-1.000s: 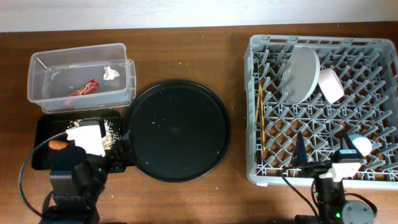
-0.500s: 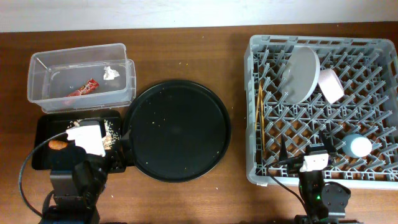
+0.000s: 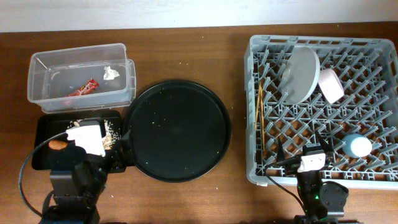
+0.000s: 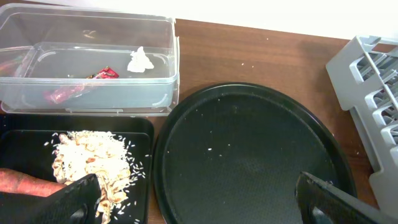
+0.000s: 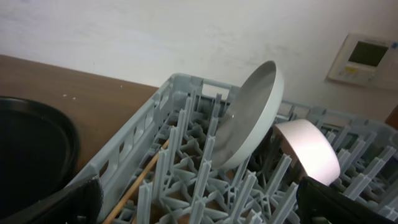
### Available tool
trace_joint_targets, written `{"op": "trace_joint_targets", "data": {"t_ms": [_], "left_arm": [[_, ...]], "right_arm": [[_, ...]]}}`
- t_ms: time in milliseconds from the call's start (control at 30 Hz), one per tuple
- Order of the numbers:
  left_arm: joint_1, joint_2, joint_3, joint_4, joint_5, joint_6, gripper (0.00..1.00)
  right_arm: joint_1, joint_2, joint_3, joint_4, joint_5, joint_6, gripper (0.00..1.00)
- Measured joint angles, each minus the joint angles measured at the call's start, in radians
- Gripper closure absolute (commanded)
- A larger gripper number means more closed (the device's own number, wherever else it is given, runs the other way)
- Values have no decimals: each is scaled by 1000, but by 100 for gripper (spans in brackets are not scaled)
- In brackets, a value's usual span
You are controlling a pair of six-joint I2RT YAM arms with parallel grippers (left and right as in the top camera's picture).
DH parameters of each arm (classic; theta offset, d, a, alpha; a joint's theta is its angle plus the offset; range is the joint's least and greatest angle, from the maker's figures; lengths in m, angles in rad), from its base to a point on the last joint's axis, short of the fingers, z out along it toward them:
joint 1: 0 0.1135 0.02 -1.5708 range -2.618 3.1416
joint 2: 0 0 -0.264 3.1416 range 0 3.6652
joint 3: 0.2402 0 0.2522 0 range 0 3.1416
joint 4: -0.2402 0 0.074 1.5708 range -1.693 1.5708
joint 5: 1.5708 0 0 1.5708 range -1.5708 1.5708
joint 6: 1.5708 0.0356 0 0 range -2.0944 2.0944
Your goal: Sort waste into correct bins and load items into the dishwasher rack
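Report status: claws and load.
Left claw, right claw open, empty. Plate, bowl, cup, chopsticks in rack. Wrapper, scrap in clear tub; carrot, food scraps on black tray. Nothing in the way.

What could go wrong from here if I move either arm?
The plate leans tilted among the pegs of the rack beside the bowl; bumping the rack could topple it. The light-blue cup sits close to the open right gripper, so a swing might knock it. The open left gripper is well above the food scraps but could scatter them if lowered.
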State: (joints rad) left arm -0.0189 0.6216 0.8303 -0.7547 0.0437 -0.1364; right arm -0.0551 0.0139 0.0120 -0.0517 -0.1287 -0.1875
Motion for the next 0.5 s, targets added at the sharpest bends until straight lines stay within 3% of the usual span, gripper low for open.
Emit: {"op": "trace_joint_targets", "data": {"t_ms": [500], "left_arm": [[0,0,0,0,0,0,1]], "right_arm": [[0,0,0,-11,0,4,2]]}}
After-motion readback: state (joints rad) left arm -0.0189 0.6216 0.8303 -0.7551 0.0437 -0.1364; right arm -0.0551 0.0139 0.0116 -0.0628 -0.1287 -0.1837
